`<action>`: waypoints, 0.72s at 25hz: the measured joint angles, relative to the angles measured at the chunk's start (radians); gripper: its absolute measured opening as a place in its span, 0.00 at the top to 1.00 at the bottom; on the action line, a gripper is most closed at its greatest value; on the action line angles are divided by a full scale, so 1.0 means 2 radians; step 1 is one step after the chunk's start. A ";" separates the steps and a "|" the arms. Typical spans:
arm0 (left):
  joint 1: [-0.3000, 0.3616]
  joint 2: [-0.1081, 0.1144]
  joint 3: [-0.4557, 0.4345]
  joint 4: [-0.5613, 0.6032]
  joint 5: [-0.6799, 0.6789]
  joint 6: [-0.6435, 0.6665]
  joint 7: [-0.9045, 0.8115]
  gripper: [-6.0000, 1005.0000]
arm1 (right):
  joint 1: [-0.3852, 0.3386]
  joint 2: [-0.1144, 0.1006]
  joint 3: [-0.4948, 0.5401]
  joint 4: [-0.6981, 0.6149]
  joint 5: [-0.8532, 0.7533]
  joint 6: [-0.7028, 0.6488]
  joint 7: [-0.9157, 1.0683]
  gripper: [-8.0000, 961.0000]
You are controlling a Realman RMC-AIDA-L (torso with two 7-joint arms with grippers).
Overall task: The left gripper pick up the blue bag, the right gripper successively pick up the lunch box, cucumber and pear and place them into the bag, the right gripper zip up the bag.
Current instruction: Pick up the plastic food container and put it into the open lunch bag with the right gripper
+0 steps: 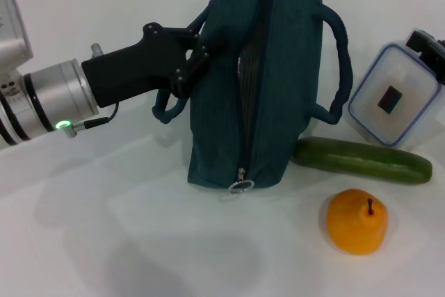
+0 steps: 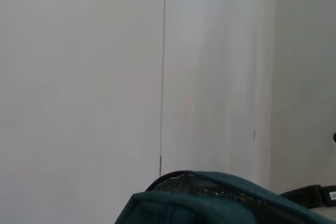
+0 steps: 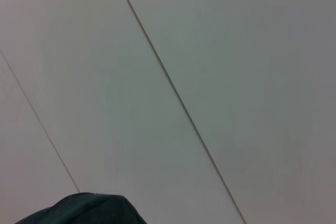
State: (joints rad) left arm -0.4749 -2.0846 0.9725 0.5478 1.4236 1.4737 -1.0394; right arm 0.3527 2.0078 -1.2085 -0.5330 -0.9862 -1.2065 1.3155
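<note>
The blue bag (image 1: 268, 81) stands upright mid-desk (image 1: 104, 241), dark teal, zipper partly open, ring pull low in front; the left gripper (image 1: 198, 57) has its fingers clamped on its left handle.

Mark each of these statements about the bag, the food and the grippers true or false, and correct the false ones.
1. The blue bag stands upright on the table. True.
2. The left gripper is at the bag's handle. True.
3. The cucumber is inside the bag. False: it lies on the table beside the bag.
4. The pear sits on top of the lunch box. False: it rests on the table, nearer the camera than the cucumber.
5. The right gripper is at the lunch box's far corner. True.
</note>
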 joint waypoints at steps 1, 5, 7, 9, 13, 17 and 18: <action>0.000 0.000 0.000 0.001 0.000 0.001 -0.003 0.96 | 0.000 0.000 0.000 -0.002 0.000 0.000 -0.001 0.90; 0.002 0.004 0.000 0.022 0.000 0.010 -0.055 0.96 | -0.005 -0.001 0.000 -0.015 -0.001 -0.006 -0.002 0.90; 0.003 0.008 0.000 0.037 0.000 0.012 -0.088 0.96 | -0.011 -0.002 0.001 -0.025 0.000 -0.015 -0.007 0.90; 0.004 0.015 0.000 0.057 0.003 0.012 -0.135 0.96 | -0.013 -0.002 0.010 -0.030 0.001 -0.032 -0.015 0.90; -0.009 0.039 0.003 0.111 0.061 0.012 -0.282 0.96 | -0.013 -0.002 0.041 -0.031 0.000 -0.074 -0.023 0.90; -0.027 0.048 0.004 0.135 0.130 0.021 -0.364 0.96 | -0.013 -0.003 0.061 -0.032 0.000 -0.100 -0.030 0.90; -0.031 0.048 0.004 0.143 0.149 0.030 -0.383 0.96 | -0.012 -0.004 0.066 -0.032 0.000 -0.107 -0.031 0.90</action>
State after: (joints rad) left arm -0.5374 -1.9882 0.9801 0.8341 1.7208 1.5337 -1.8061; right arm 0.3280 2.0008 -1.0759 -0.5974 -0.9863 -1.4198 1.2531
